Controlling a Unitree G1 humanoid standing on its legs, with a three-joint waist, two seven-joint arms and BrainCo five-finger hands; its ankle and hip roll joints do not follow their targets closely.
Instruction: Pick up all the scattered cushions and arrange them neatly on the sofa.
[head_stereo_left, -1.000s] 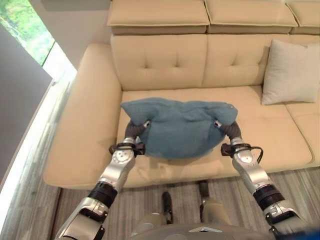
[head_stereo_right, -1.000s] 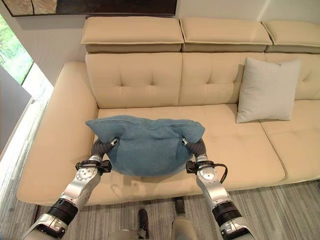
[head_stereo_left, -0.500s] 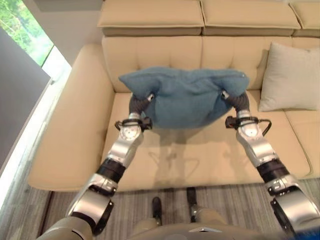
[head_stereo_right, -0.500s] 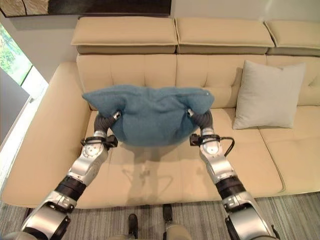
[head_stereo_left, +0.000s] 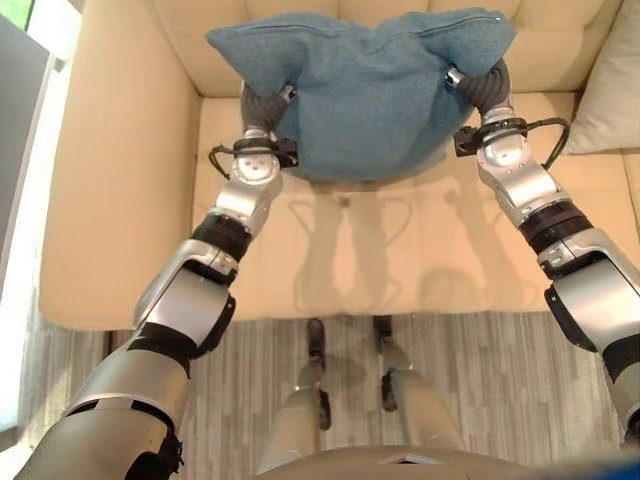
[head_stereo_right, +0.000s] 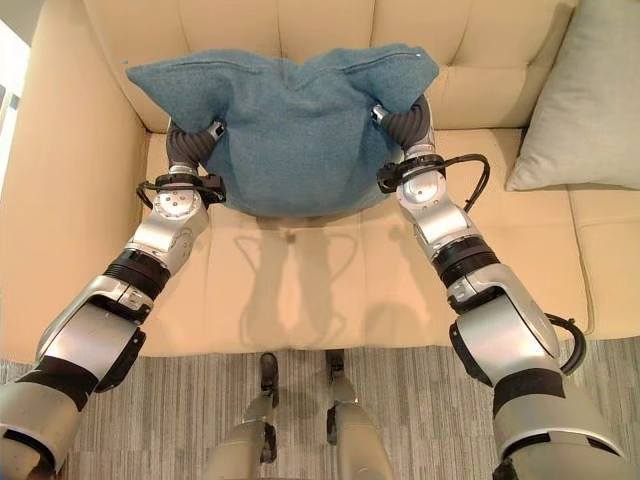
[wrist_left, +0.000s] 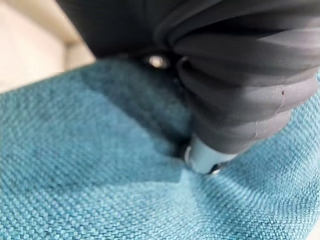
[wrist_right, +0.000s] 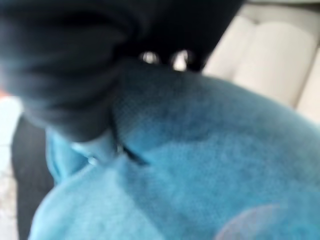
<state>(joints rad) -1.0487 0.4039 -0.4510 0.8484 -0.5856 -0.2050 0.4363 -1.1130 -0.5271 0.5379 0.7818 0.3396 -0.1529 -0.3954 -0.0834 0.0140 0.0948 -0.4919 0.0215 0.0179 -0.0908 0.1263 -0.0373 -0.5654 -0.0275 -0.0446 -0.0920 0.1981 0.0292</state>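
A blue cushion hangs between my two hands above the beige sofa's seat, close to the backrest. My left hand presses into its left side and my right hand into its right side, and the cushion's upper corners flop over both wrists. In the left wrist view the blue cloth bulges around my left hand. The right wrist view shows the same cloth against my right hand. A pale grey cushion leans upright against the backrest on the right.
The sofa's wide left armrest runs beside my left arm. The tufted backrest rises behind the blue cushion. Grey striped floor lies in front of the sofa.
Both arms have stretched forward and carried the blue cushion from the seat's front edge to the backrest. The camera has moved closer and tipped down.
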